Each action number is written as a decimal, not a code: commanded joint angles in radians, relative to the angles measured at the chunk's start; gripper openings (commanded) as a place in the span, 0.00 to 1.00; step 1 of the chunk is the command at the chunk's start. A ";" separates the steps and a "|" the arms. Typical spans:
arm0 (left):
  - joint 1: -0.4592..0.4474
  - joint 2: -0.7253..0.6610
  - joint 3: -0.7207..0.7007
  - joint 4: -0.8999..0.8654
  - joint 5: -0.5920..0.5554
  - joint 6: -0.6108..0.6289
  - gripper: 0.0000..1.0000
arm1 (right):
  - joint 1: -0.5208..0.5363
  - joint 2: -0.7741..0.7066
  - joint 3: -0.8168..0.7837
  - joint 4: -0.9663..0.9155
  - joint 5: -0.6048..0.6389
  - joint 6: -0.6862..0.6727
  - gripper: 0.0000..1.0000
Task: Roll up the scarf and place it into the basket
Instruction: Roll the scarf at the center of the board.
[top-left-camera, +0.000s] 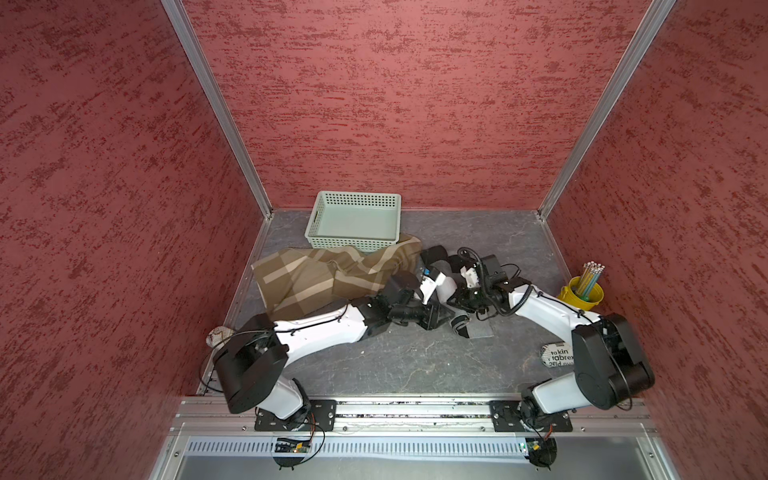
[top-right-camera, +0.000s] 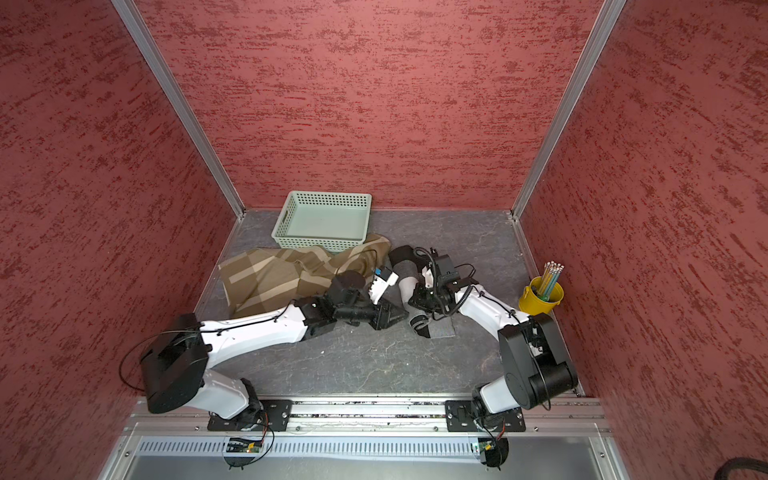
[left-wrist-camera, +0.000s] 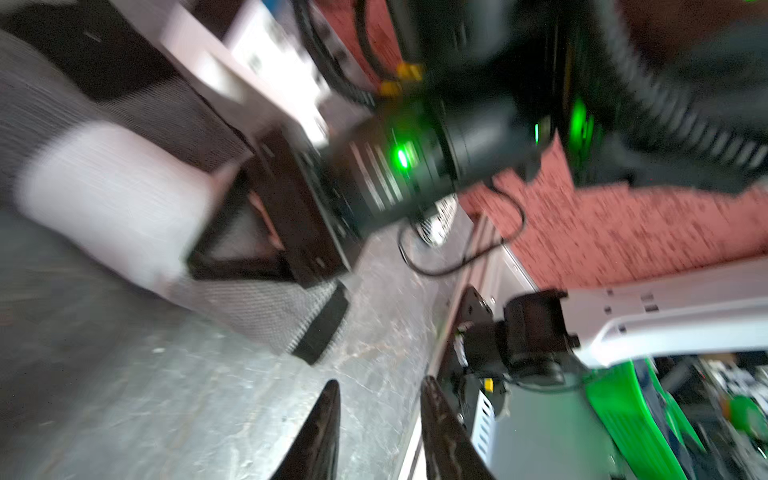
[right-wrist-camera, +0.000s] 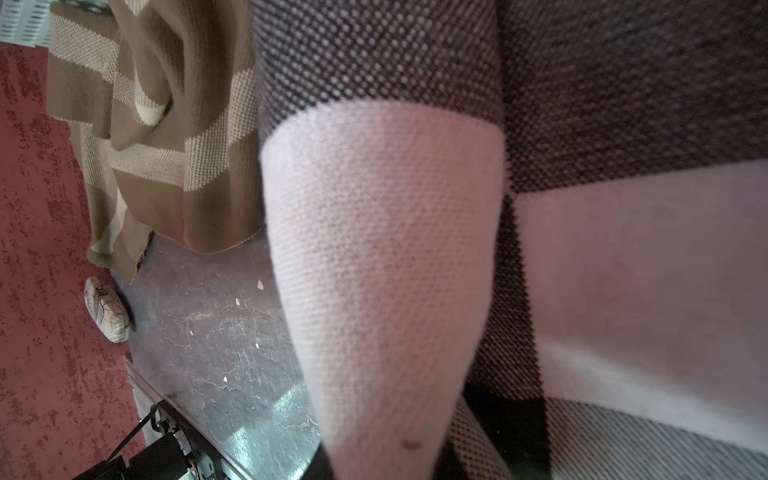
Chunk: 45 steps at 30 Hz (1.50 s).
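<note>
Grey, black and white knit scarf (top-left-camera: 449, 289) sits centre-right of frame in both top views, between my two wrists and outside the basket. Part of it is lifted off the table. Its grey end lies flat on the grey tabletop (top-left-camera: 415, 365) just below.

The mint-green basket (top-left-camera: 357, 220) is up and left of the scarf, against the back wall, upright, with its solid bottom showing. A brown checked cloth (top-left-camera: 307, 278) spreads left of centre, and its far edge lies against the basket's front wall.

As far as I can read it, my right gripper (top-left-camera: 457, 297) is clamped on the scarf. Its wrist view is filled across the middle and right by the white and dark bands (right-wrist-camera: 382, 249), so the fingers don't show there.

My left gripper (left-wrist-camera: 380, 386) has its jaws apart with only tabletop showing between them, low in a blurred wrist frame. In a top view it is just left of the scarf's grey end.

The yellow bucket of pencils (top-left-camera: 579, 297) is at the right edge of the table, well apart from the scarf.
</note>
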<state>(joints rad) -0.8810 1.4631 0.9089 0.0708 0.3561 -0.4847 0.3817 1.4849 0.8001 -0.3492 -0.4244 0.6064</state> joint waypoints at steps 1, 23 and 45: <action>0.077 0.005 -0.001 -0.137 -0.122 -0.020 0.35 | 0.044 -0.008 -0.044 0.182 -0.009 0.118 0.00; 0.123 0.562 0.361 -0.056 0.081 0.048 0.20 | 0.120 -0.126 -0.277 0.123 0.163 0.254 0.43; 0.128 0.681 0.482 -0.095 0.189 0.021 0.20 | 0.563 0.178 0.339 -0.518 1.029 0.285 0.61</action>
<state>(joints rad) -0.7547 2.1109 1.3804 -0.0242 0.5110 -0.4549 0.9348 1.6096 1.1339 -0.7891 0.4923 0.8829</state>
